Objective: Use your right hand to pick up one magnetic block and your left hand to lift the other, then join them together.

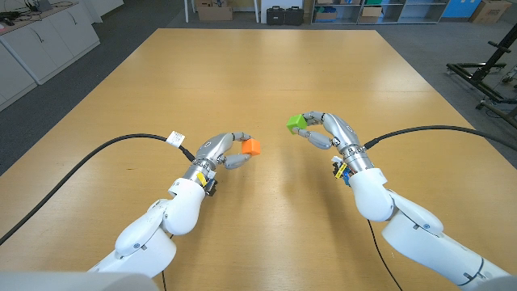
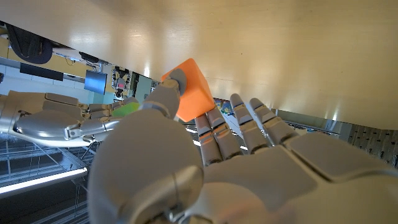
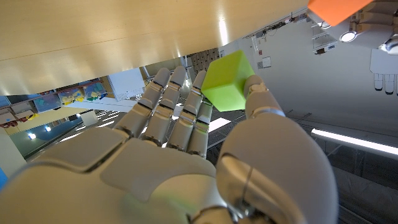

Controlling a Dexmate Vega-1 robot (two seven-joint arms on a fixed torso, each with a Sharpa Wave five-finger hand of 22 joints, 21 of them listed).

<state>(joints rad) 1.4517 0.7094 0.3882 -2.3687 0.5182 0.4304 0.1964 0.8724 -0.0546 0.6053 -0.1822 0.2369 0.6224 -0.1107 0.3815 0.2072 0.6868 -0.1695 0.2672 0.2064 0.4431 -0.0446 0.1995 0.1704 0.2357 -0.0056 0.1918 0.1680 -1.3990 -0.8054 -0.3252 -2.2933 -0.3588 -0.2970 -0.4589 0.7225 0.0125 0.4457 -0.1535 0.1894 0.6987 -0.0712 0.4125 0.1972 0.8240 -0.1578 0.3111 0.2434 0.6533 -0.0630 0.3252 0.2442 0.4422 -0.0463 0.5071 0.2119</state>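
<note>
My left hand (image 1: 222, 151) holds an orange block (image 1: 251, 146) between thumb and fingers, above the wooden table (image 1: 266, 73). My right hand (image 1: 327, 132) pinches a green block (image 1: 296, 122) the same way. The two blocks are apart, with a gap of bare table between them, the green one a little farther back. In the left wrist view the orange block (image 2: 189, 89) sits at the fingertips of my left hand (image 2: 205, 162), with the right hand (image 2: 56, 121) and a sliver of the green block (image 2: 127, 107) beyond. The right wrist view has the green block (image 3: 229, 81) in my right hand (image 3: 186, 155), and the orange block (image 3: 339, 9) at the picture's edge.
Black cables (image 1: 105, 149) trail from both wrists across the table. Cabinets (image 1: 40, 40) stand along the left wall, boxes and shelves (image 1: 339, 11) behind the table's far edge, and a metal frame (image 1: 493, 73) at the right.
</note>
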